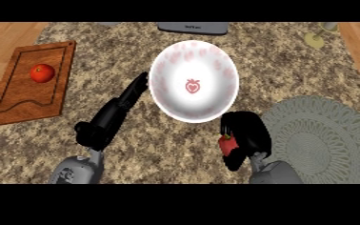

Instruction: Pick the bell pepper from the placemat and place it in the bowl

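Speckled granite table (281, 52) under us. Our right hand (245, 133), fingers curled round red bell pepper (226, 145), probably lifted off round grey woven placemat (316, 133), just beside white strawberry-print bowl (193, 81) for drop. Left hand (116, 112) open, fingers straight, touching bowl rim.

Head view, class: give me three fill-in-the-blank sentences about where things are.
1. The right hand is curled round a red ____.
2. The bowl shows a strawberry picture and holds ____.
3. The tomato lies on the wooden ____ at the left.
The left hand is open beside the bowl.

Missing words: bell pepper; nothing; cutting board
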{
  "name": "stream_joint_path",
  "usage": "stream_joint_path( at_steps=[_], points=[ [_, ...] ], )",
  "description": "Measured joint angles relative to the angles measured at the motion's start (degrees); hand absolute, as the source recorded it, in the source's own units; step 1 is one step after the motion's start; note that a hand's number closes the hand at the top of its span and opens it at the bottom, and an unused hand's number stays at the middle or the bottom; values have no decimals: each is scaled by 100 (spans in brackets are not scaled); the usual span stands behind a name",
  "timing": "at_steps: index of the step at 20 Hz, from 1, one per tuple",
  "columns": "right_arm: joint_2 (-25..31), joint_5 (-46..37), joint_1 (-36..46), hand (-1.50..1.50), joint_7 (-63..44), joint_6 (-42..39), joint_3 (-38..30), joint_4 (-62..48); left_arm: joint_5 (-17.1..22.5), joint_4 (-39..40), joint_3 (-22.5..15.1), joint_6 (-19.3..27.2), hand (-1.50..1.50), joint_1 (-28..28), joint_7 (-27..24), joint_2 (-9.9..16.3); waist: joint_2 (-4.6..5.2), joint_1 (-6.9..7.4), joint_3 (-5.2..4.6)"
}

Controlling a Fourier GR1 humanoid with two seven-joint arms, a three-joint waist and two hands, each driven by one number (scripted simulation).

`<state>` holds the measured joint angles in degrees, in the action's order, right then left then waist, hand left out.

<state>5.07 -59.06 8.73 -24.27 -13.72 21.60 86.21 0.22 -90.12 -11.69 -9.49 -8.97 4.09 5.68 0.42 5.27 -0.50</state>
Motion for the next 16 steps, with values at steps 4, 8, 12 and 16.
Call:
stream_joint_path(
  at_steps=[4, 8, 12, 16],
  points=[
    [-314, -29, 771, 150, -1164, 24, 805, -354, -8, 83, -90, -63, 0, -108, -3, -56, 37, 176, 22],
    [-433, -157, 1609, 150, -2439, 268, 1385, -650, -18, 137, -112, -65, 0, -188, 50, -92, 22, 204, 32],
    [-464, -211, 2481, 150, -3388, 655, 1830, -706, -55, 209, -167, -74, 0, -148, -15, -121, 1, 211, 36],
    [-459, -250, 3314, 150, -3780, 1180, 1961, -655, -59, 224, -148, -44, 0, -215, 34, -154, -10, 201, 40]
  ],
)
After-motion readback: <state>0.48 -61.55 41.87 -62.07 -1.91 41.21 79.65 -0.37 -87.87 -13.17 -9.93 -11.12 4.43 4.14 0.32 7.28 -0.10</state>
